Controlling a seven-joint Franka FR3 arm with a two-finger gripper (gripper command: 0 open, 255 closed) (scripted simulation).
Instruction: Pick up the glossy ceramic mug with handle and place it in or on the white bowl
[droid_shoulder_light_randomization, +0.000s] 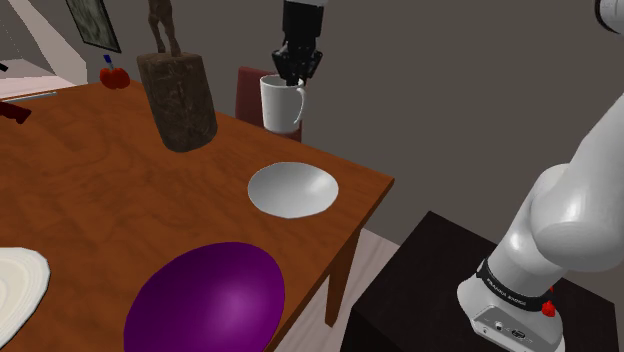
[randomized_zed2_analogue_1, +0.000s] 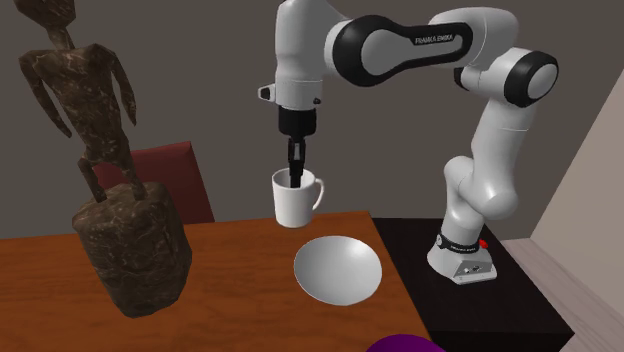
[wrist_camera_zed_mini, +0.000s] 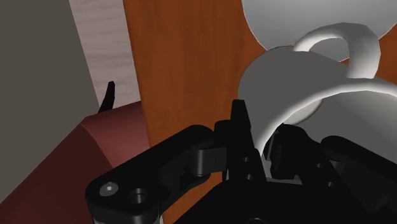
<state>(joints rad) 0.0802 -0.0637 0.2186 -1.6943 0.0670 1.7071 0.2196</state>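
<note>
Mug (randomized_zed2_analogue_1: 297, 203): white, upright, at the table's (randomized_zed2_analogue_1: 230, 290) far edge, handle toward the stand (randomized_zed2_analogue_1: 500, 300)
Gripper (randomized_zed2_analogue_1: 295, 178): pointing down, clasping the Mug's rim
Bowl (randomized_zed2_analogue_1: 338, 268): white, on the table near its stand-side edge

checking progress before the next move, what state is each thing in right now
white round bowl: upright on the brown wooden table, empty
white glossy mug with handle: upright, clasped at its rim, not yet in the bowl
black two-finger gripper: shut on the mug's rim
dark brown figure statue: standing on the table
</note>
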